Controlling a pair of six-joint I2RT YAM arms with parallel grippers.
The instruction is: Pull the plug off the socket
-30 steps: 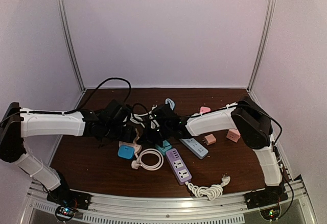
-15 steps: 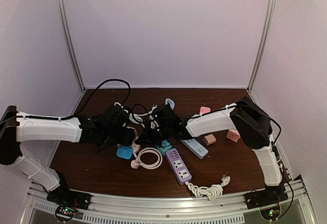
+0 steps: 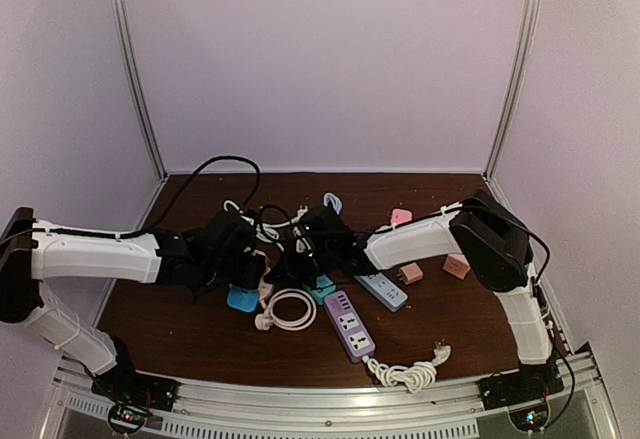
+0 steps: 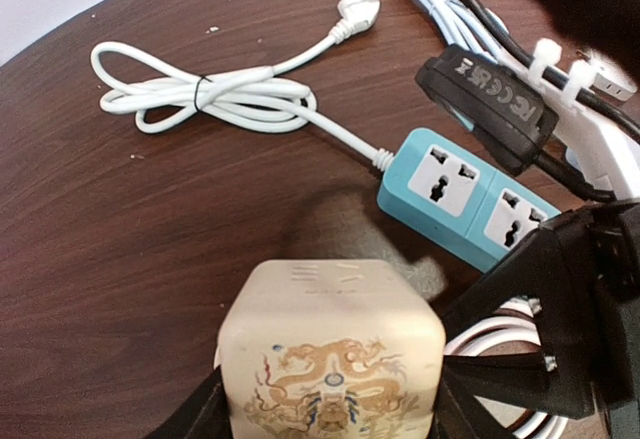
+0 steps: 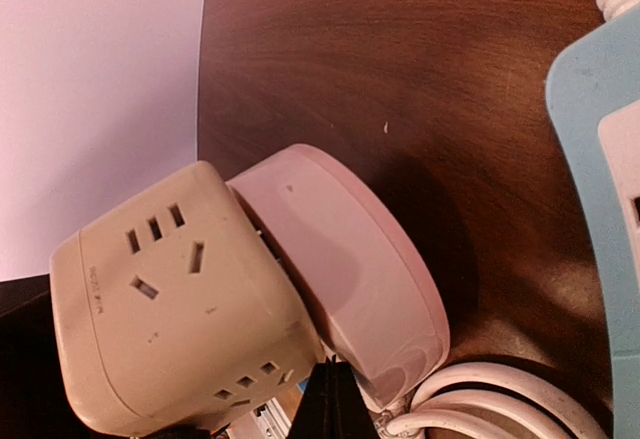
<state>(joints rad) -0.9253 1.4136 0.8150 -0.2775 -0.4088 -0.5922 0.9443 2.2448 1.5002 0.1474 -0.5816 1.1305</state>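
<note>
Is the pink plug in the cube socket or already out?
In: the right wrist view shows the pink plug seated in a face of the cube socket, only a narrow gap between them.

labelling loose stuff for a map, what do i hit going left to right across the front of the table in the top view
flat blue socket block -> coiled white cable -> purple power strip -> pale blue power strip -> salmon cube adapter -> pink cube adapter
</note>
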